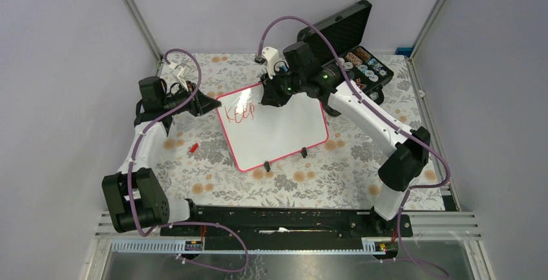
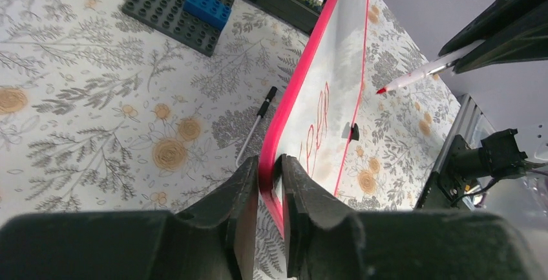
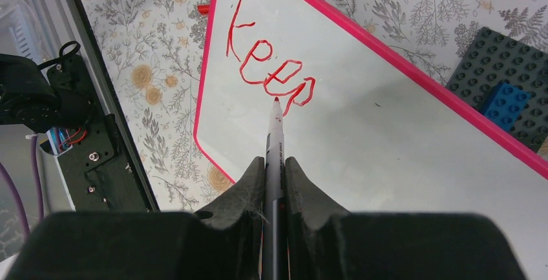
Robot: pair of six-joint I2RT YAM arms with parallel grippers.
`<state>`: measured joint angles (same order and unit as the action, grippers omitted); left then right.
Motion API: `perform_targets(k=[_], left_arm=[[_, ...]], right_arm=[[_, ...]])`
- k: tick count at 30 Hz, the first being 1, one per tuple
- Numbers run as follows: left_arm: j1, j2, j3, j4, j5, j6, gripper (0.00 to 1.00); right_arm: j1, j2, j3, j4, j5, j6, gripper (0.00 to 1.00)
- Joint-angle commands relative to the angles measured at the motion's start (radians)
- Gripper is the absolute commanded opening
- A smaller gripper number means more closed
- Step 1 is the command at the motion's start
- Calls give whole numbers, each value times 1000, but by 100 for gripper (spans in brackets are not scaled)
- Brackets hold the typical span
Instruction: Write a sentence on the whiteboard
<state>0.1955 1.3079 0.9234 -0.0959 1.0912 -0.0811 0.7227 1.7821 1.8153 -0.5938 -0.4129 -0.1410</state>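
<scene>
Board [image 1: 278,134] sat mid-table on the floral cloth [image 1: 213,183], turned askew, two black feet at its near edge. Left gripper [image 2: 270,163] was closed on the board's red frame at the left edge. Right gripper [image 3: 274,167] was clamped on a marker [image 3: 276,131], with the red tip just right of the last letter of the writing [image 3: 271,66]. Could not tell whether the tip touched. Writing read "Keep" only, upper left of board. Red cap [image 1: 193,147] lay on the cloth left of the board. Black pen [image 2: 256,125] lay just beside the frame.
</scene>
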Motion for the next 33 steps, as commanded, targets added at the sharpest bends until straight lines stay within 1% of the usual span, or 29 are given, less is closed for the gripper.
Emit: perform_targets(k=[1,6,13,16,25,33], left_arm=[[-17,-15,29,-42,10,46,25],[-16,-20,29,-59,34,58,37],[-15,-29,22,-101,61,93,46],[-16,-25,20,-128,65,123,47],[-16,-17,18,-130,82,128,47],[-18,-7,19,-131,79,129,42]], right_arm=[[-18,-62,22,0,-18,-4,0],[-40,-80,-4,2,-21,-14,0],[-82,-100,-37,3,-31,-25,0],[-97,-105,-53,3,-38,-35,0],[-104,-121,-103,54,-59,-49,0],[-99,-84,-86,80,-63,-36,0]])
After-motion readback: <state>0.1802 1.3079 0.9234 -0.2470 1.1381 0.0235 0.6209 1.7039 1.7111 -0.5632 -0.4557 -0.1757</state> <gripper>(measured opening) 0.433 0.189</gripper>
